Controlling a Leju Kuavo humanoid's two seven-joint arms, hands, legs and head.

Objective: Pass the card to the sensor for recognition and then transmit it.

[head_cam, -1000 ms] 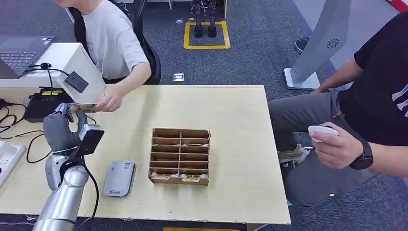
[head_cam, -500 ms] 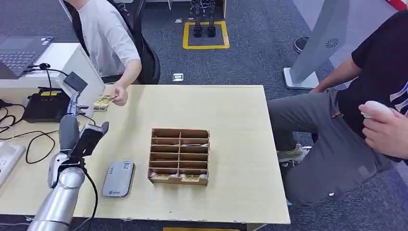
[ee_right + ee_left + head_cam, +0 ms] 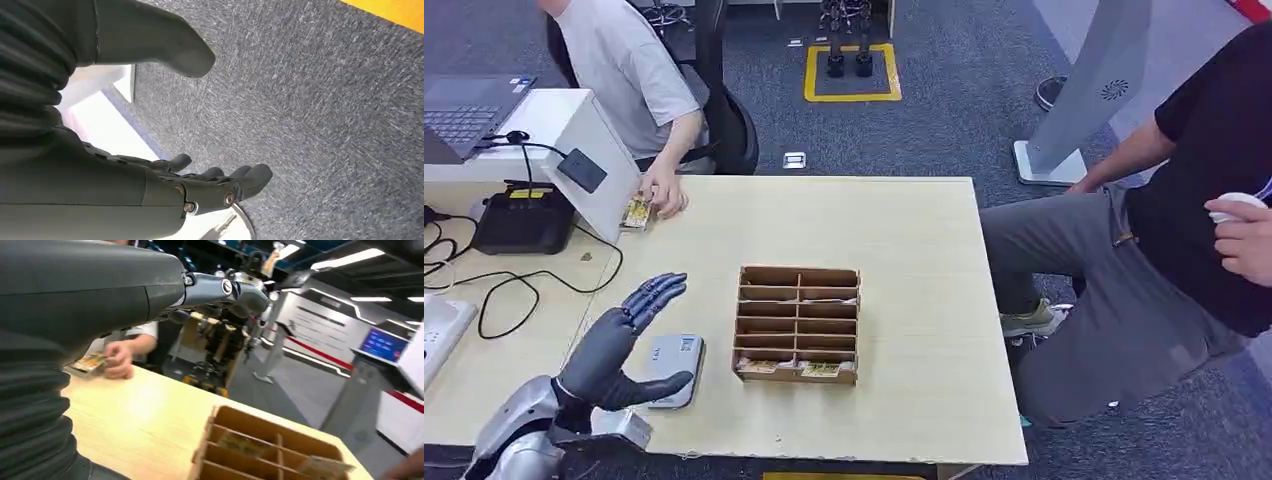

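Both hands' fingers spread, empty | card [image 3: 636,212], seemingly glossy, under person's hand [image 3: 664,193]

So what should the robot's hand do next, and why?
Probably reach the left hand over to the cardboard box for another card. That hand is open and holds nothing, the person's hand has the card at the far table edge, and cards lie in the box's near slots.

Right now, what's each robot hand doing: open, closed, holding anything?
Left robot hand: open, fingers spread, holding nothing.
Right robot hand: open, hanging over grey carpet, holding nothing.
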